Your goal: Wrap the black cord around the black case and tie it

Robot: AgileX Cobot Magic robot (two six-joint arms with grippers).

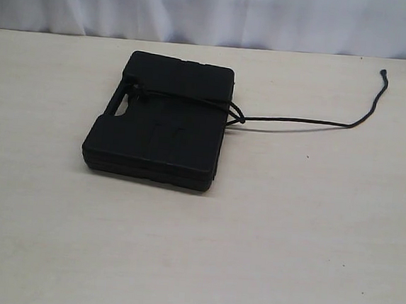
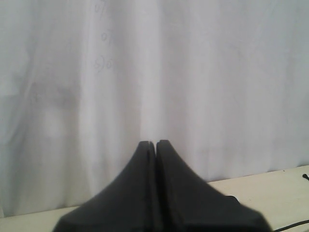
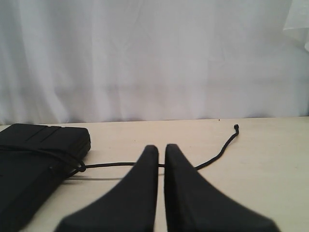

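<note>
At centre-left of the exterior view, the case (image 1: 159, 123) lies flat, handle slot facing left. The cord (image 1: 298, 121) crosses its lid to a knot at the right edge; the tail runs rightward, its tip curving toward upper right. Left gripper (image 2: 155, 144) and right gripper (image 3: 161, 147): closed together, empty. Recommended: grasp the tail near the knot and pull along its line.

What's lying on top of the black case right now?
The black cord lies across the black case from the handle slot to the opposite edge, loops there, then trails onto the table. Anything beneath the case is hidden.
</note>
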